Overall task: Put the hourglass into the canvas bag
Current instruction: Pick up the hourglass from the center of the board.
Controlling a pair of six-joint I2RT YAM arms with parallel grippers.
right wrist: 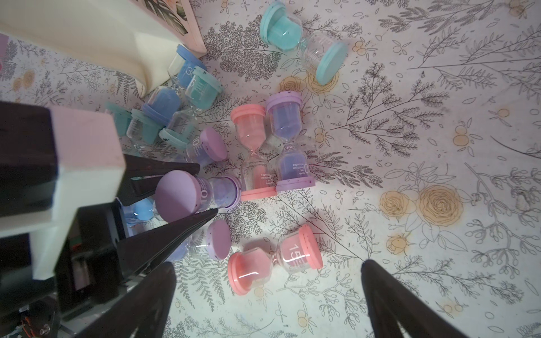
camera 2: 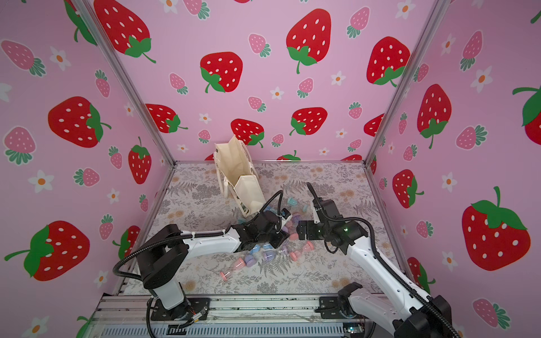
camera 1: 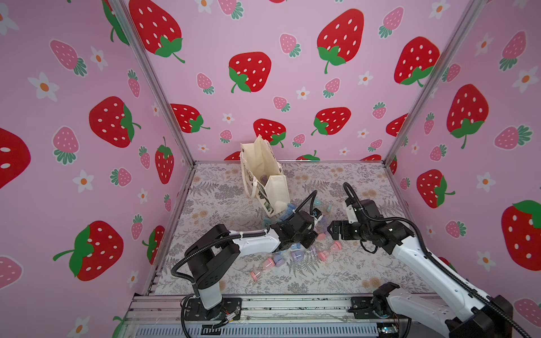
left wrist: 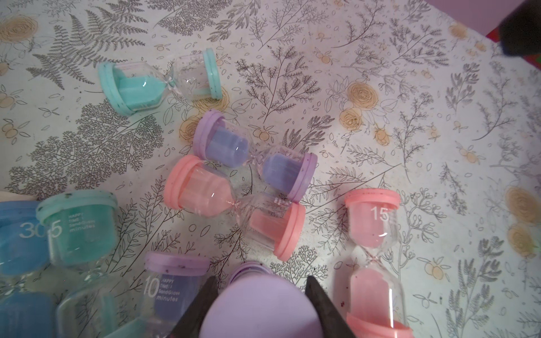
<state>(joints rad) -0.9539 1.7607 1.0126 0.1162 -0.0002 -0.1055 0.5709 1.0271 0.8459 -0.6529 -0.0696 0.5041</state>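
A purple hourglass is tilted up among several others on the floral mat. My left gripper is shut on it, a dark finger pressed on each side of its near cap. The cream canvas bag stands open and tilted behind the pile, its printed side facing left. My right gripper hovers open just right of the left one, over a pink hourglass marked 15, touching nothing.
Teal, blue, pink and purple hourglasses lie scattered between the bag and the arms, some against the bag's base. Strawberry-print walls close the mat on three sides. A metal rail runs along the front.
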